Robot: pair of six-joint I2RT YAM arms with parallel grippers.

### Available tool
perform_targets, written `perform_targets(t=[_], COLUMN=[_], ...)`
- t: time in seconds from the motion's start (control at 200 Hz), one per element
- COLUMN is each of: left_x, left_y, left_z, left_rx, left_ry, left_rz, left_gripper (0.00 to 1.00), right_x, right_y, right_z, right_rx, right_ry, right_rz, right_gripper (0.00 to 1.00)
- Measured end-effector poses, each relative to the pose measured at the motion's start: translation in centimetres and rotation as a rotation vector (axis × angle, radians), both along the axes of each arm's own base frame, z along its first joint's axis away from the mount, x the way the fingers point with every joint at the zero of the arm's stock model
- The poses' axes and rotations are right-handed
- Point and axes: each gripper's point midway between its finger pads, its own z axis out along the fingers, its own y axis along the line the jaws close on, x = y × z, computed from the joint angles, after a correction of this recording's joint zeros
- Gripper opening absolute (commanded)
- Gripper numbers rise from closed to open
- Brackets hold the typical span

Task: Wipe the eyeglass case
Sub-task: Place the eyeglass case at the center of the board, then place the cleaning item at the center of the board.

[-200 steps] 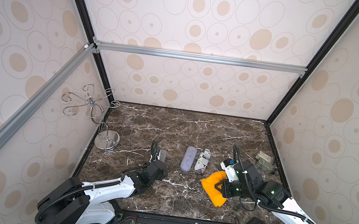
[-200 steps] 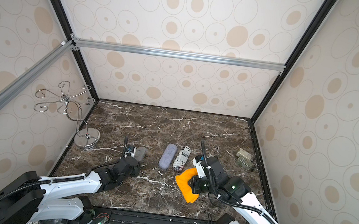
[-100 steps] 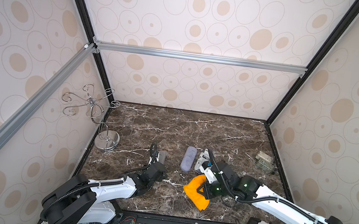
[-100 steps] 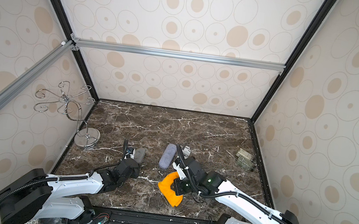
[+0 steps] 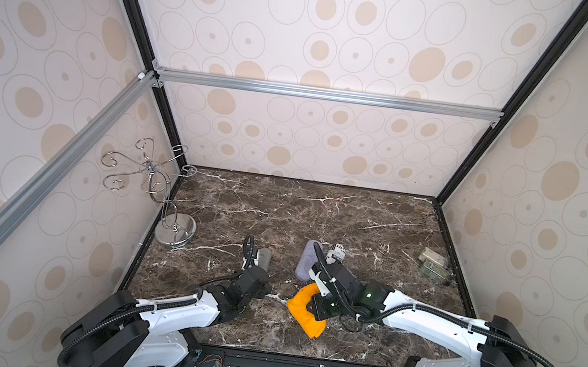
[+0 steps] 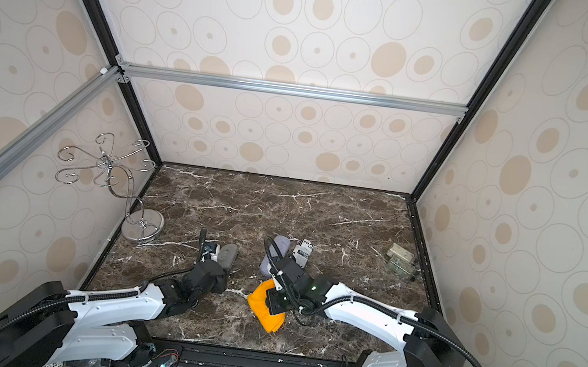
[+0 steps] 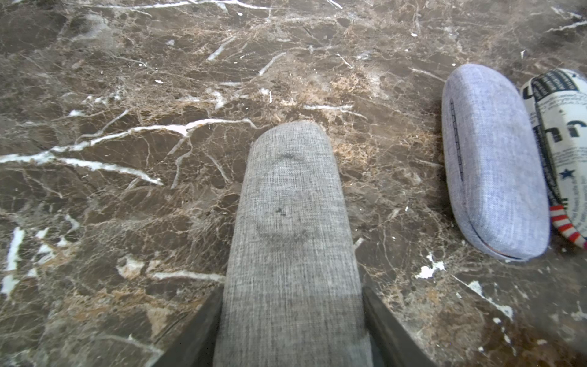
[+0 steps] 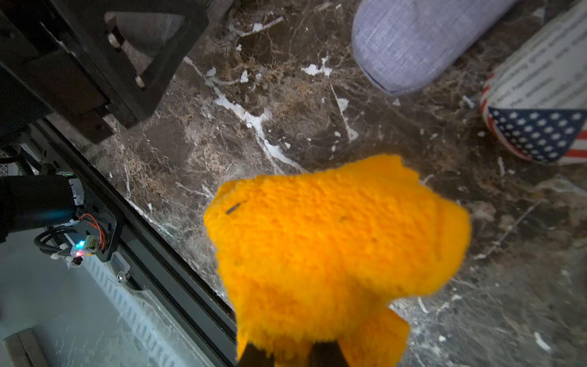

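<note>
A grey fabric eyeglass case (image 7: 292,222) with dark smudges on top lies on the marble floor left of centre (image 5: 264,257) (image 6: 228,254). My left gripper (image 7: 292,292) is shut on its near end, one dark finger along each side. In both top views the left gripper (image 5: 253,277) sits just in front of the case. My right gripper (image 5: 323,304) (image 6: 279,300) is shut on an orange cloth (image 8: 333,238) that hangs over the floor at front centre, to the right of the grey case and apart from it. The cloth hides the right fingertips.
A lavender case (image 5: 309,261) (image 7: 489,159) and a newspaper-print case with a flag end (image 5: 336,253) (image 8: 540,111) lie side by side behind the right gripper. A chrome hook stand (image 5: 174,230) stands at the left wall. Small greenish blocks (image 5: 434,266) sit by the right wall.
My right arm has carried the orange cloth leftward, from front right to front centre. The left arm and the grey case have stayed almost where they were.
</note>
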Motion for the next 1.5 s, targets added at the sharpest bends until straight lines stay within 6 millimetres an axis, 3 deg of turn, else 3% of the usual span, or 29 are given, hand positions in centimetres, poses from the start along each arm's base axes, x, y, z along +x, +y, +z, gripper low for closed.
perform_targets(t=[0.14,0.29,0.51,0.685,0.775,0.94,1.06,1.31,1.5], left_x=[-0.2,-0.2,-0.2,-0.3,-0.5,-0.5,-0.1,1.3,2.2], left_y=[0.0,-0.1,-0.2,-0.2,-0.2,-0.3,-0.3,0.1,0.5], left_z=[-0.4,-0.5,-0.1,0.4,0.7,1.6,2.8,6.0,7.9], left_rx=[0.001,-0.004,-0.018,-0.034,-0.041,-0.064,-0.081,-0.094,-0.101], left_ry=[0.014,0.020,0.012,0.002,0.006,-0.002,-0.018,-0.069,-0.099], left_rz=[-0.005,-0.008,-0.009,-0.014,-0.019,-0.027,-0.024,-0.009,-0.004], left_gripper=[0.65,0.69,0.72,0.74,0.81,0.99,1.00,1.00,1.00], right_x=[0.8,0.9,0.5,0.7,0.6,0.5,0.5,1.0,1.9], right_y=[1.6,2.4,2.6,2.7,2.4,1.7,1.2,-1.7,-4.5], right_z=[-0.2,-1.5,-3.4,-3.1,-2.7,-0.5,1.8,7.1,8.7], right_rx=[-0.019,-0.060,-0.108,-0.115,-0.124,-0.107,-0.068,-0.017,-0.072], right_ry=[-0.019,-0.019,0.001,-0.011,-0.021,-0.056,-0.097,-0.244,-0.317], right_rz=[0.002,0.000,-0.005,-0.014,-0.013,-0.014,-0.019,-0.055,-0.095], right_gripper=[0.00,0.07,0.29,0.49,0.57,0.76,1.00,1.00,1.00])
